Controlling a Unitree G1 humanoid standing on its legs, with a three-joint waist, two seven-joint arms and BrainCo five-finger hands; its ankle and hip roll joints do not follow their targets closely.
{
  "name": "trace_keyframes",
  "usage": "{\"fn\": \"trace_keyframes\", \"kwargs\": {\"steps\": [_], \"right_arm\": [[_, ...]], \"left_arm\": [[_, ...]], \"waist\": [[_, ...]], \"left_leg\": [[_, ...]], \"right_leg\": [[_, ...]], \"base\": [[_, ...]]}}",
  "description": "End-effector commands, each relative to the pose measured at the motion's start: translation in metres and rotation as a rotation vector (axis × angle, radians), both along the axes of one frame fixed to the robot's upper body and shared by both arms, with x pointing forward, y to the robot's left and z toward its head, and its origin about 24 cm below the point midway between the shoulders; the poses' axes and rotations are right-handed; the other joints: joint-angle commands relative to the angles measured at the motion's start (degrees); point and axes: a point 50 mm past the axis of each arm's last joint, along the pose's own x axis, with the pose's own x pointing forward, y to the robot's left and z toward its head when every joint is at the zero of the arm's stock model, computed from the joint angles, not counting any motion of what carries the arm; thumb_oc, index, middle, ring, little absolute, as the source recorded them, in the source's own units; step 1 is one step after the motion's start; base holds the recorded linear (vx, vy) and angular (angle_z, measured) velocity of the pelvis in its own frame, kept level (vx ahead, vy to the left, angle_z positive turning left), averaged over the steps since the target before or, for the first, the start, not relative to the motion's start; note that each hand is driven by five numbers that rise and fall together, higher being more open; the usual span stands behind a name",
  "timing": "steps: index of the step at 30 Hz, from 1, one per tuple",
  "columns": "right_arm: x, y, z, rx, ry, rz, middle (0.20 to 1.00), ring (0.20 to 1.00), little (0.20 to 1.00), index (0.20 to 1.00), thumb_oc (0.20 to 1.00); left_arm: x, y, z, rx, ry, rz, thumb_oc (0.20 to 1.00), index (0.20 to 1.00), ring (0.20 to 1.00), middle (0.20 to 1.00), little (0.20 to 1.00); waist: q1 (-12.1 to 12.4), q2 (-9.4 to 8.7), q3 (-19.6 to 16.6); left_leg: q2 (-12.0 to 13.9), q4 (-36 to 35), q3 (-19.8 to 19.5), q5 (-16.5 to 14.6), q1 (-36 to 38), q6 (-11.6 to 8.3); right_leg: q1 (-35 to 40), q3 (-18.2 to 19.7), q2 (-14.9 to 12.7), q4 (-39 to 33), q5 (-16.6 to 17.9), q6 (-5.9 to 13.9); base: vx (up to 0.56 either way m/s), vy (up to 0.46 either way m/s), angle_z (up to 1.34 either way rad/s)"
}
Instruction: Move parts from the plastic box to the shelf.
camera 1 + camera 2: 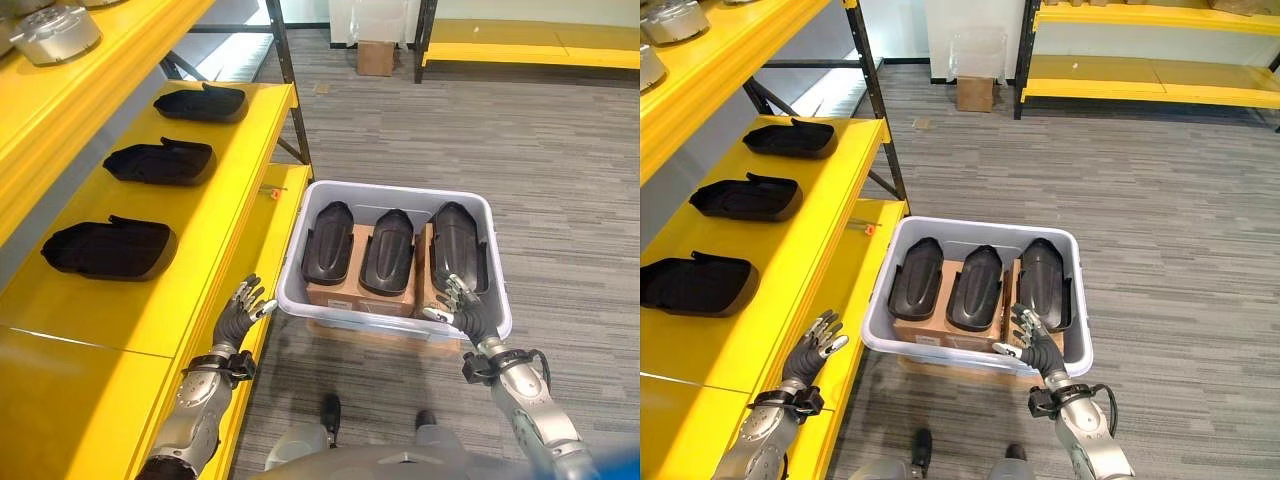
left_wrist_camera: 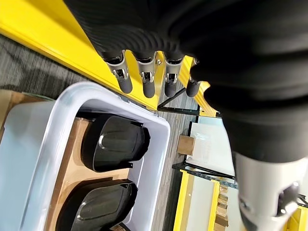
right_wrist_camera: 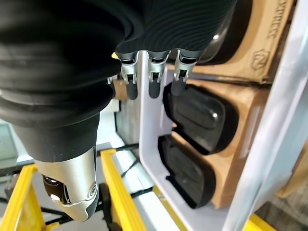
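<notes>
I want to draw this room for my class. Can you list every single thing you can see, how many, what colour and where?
Plastic box: one, pale grey, on a cardboard box beside the shelf.
Parts in the box: three, black, side by side on cardboard boxes.
Cardboard boxes: brown, inside the plastic box under the parts; count unclear.
Shelf: one, yellow, at the robot's left.
Parts on the shelf: three, black, in a row.
Metal part: silver, on the upper shelf board.
Far shelf: yellow, across the room.
Small carton: one, brown, on the far floor.
Left hand: open, by the shelf edge.
Right hand: open, over the box's near rim.
</notes>
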Motion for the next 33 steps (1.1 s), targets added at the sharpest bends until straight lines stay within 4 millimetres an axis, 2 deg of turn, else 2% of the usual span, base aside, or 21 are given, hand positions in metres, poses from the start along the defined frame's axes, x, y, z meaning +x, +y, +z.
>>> {"fn": "trace_keyframes", "kwargs": {"steps": [1, 4, 8, 9, 10, 11, 13, 15, 17, 18, 25, 27, 28, 29, 30, 33], "right_arm": [[0.008, 0.001, 0.024, 0.009, -0.128, 0.018, 1.0, 1.0, 1.0, 1.0, 1.0], [0.012, -0.001, 0.031, 0.002, -0.165, 0.011, 1.0, 1.0, 1.0, 1.0, 1.0], [0.03, -0.01, 0.064, -0.007, -0.329, -0.044, 1.0, 1.0, 1.0, 1.0, 1.0], [0.045, -0.018, 0.083, -0.048, -0.416, -0.091, 1.0, 1.0, 1.0, 1.0, 1.0], [0.045, -0.018, 0.083, -0.048, -0.416, -0.091, 1.0, 1.0, 1.0, 1.0, 1.0], [0.054, -0.021, 0.094, -0.069, -0.464, -0.115, 1.0, 1.0, 1.0, 1.0, 1.0], [0.058, -0.021, 0.099, -0.073, -0.486, -0.124, 1.0, 1.0, 1.0, 1.0, 1.0], [0.077, -0.017, 0.118, -0.07, -0.553, -0.143, 1.0, 1.0, 1.0, 1.0, 1.0], [0.083, -0.014, 0.124, -0.067, -0.573, -0.14, 1.0, 1.0, 1.0, 1.0, 1.0], [0.092, -0.009, 0.135, -0.058, -0.606, -0.138, 1.0, 1.0, 1.0, 1.0, 1.0], [0.131, -0.005, 0.178, -0.114, -0.699, -0.19, 1.0, 1.0, 1.0, 1.0, 1.0], [0.141, -0.008, 0.189, -0.145, -0.713, -0.212, 1.0, 1.0, 1.0, 1.0, 1.0], [0.15, -0.013, 0.201, -0.185, -0.727, -0.241, 1.0, 1.0, 1.0, 1.0, 1.0], [0.15, -0.013, 0.202, -0.185, -0.729, -0.24, 1.0, 1.0, 1.0, 1.0, 1.0], [0.158, -0.018, 0.213, -0.209, -0.738, -0.278, 1.0, 1.0, 1.0, 1.0, 1.0], [0.167, -0.028, 0.232, -0.259, -0.759, -0.331, 1.0, 1.0, 1.0, 1.0, 1.0]], "left_arm": [[-0.003, 0.001, 0.019, -0.006, -0.114, -0.008, 1.0, 1.0, 1.0, 1.0, 1.0], [-0.003, 0.002, 0.021, -0.005, -0.123, -0.016, 1.0, 1.0, 1.0, 1.0, 1.0], [0.003, 0.006, 0.039, -0.003, -0.207, 0.002, 1.0, 1.0, 1.0, 1.0, 1.0], [0.01, 0.008, 0.053, 0.005, -0.273, 0.005, 1.0, 1.0, 1.0, 1.0, 1.0], [0.01, 0.008, 0.054, 0.005, -0.274, 0.005, 1.0, 1.0, 1.0, 1.0, 1.0], [0.015, 0.007, 0.061, -0.001, -0.311, 0.002, 1.0, 1.0, 1.0, 1.0, 1.0], [0.017, 0.006, 0.065, -0.006, -0.328, 0.001, 1.0, 1.0, 1.0, 1.0, 1.0], [0.028, -0.001, 0.084, -0.026, -0.415, -0.018, 1.0, 1.0, 1.0, 1.0, 1.0], [0.032, -0.004, 0.09, -0.029, -0.444, -0.029, 1.0, 1.0, 1.0, 1.0, 1.0], [0.037, -0.01, 0.099, -0.046, -0.485, -0.049, 1.0, 1.0, 1.0, 1.0, 1.0], [0.047, -0.024, 0.123, -0.072, -0.577, -0.122, 1.0, 1.0, 1.0, 1.0, 1.0], [0.047, -0.027, 0.127, -0.079, -0.591, -0.14, 1.0, 1.0, 1.0, 1.0, 1.0], [0.047, -0.029, 0.13, -0.089, -0.601, -0.155, 1.0, 1.0, 1.0, 1.0, 1.0], [0.048, -0.029, 0.13, -0.089, -0.602, -0.155, 1.0, 1.0, 1.0, 1.0, 1.0], [0.047, -0.033, 0.132, -0.1, -0.606, -0.176, 1.0, 1.0, 1.0, 1.0, 1.0], [0.047, -0.036, 0.133, -0.111, -0.609, -0.191, 1.0, 1.0, 1.0, 1.0, 1.0]], "waist": [[-0.3, 0.06, -2.0], [-0.5, -0.39, -2.1], [0.0, -1.46, -2.1], [0.6, -1.95, -1.6], [0.6, -1.94, -1.6], [1.0, -2.24, -1.1], [1.1, -2.4, -0.8], [1.9, -2.92, 1.2], [2.1, -3.0, 1.9], [2.5, -3.05, 3.1], [4.2, -2.37, 7.1], [4.5, -2.0, 8.0], [4.8, -1.62, 8.9], [4.8, -1.59, 9.0], [5.1, -1.11, 9.8], [5.5, -0.43, 11.1]], "left_leg": [[5.8, 9.0, -1.0, -5.4, -6.8, -0.5], [5.6, 9.5, -0.8, -6.0, -7.2, -0.38], [5.6, 8.9, -1.3, -5.8, -8.2, -0.24], [5.6, 9.5, -1.9, -5.7, -9.7, -0.24], [5.6, 9.5, -2.0, -5.7, -9.7, -0.24], [5.4, 9.9, -2.4, -5.6, -10.8, -0.25], [5.4, 10.2, -2.6, -5.5, -11.4, -0.27], [5.2, 11.5, -3.3, -5.3, -14.3, -0.3], [5.1, 11.9, -3.6, -5.2, -15.0, -0.28], [5.0, 12.5, -3.8, -5.1, -16.3, -0.28], [4.4, 14.3, -4.0, -4.5, -20.0, -0.25], [4.4, 14.6, -3.9, -4.4, -20.6, -0.26], [4.2, 15.2, -3.9, -4.3, -21.3, -0.29], [4.2, 15.2, -3.9, -4.3, -21.4, -0.3], [4.1, 15.4, -4.0, -4.2, -22.0, -0.29], [4.1, 16.0, -3.9, -4.0, -23.1, -0.4]], "right_leg": [[-1.1, -1.3, -0.4, 0.3, 2.6, 0.09], [-1.3, -1.3, -0.6, -0.4, 3.6, 0.45], [-1.7, -1.9, -0.9, -1.8, 4.2, 0.65], [-2.3, -2.4, -1.0, -1.8, 4.2, 0.64], [-2.3, -2.4, -1.0, -1.8, 4.2, 0.64], [-2.9, -2.6, -1.1, -1.7, 4.2, 0.54], [-3.4, -2.7, -1.1, -1.5, 4.1, 0.49], [-5.5, -3.0, -1.0, -0.9, 4.2, 0.13], [-6.2, -3.0, -0.9, -0.5, 4.3, 0.08], [-7.3, -3.0, -0.9, -0.1, 4.1, -0.1], [-11.6, -2.2, -0.5, 2.1, 4.1, -0.67], [-12.5, -2.0, -0.4, 2.7, 4.2, -0.8], [-13.5, -1.7, -0.4, 3.4, 4.1, -1.02], [-13.5, -1.7, -0.4, 3.5, 4.1, -1.02], [-14.4, -1.4, -0.3, 4.0, 4.0, -1.11], [-15.8, -1.2, -0.1, 4.8, 3.9, -1.28]], "base": [[0.05, 0.042, -0.26], [0.08, 0.033, -0.11], [0.04, 0.01, 0.05], [-0.02, -0.003, 0.11], [-0.05, -0.002, 0.18], [-0.04, 0.001, 0.21], [-0.07, -0.005, 0.1], [-0.16, -0.021, 0.08], [-0.11, -0.008, 0.15], [-0.11, 0.004, 0.09], [-0.1, 0.014, -0.03], [-0.08, 0.031, -0.07], [-0.07, 0.032, 0.0], [-0.09, 0.041, -0.01], [-0.06, 0.027, -0.03], [-0.07, 0.021, -0.05]]}}
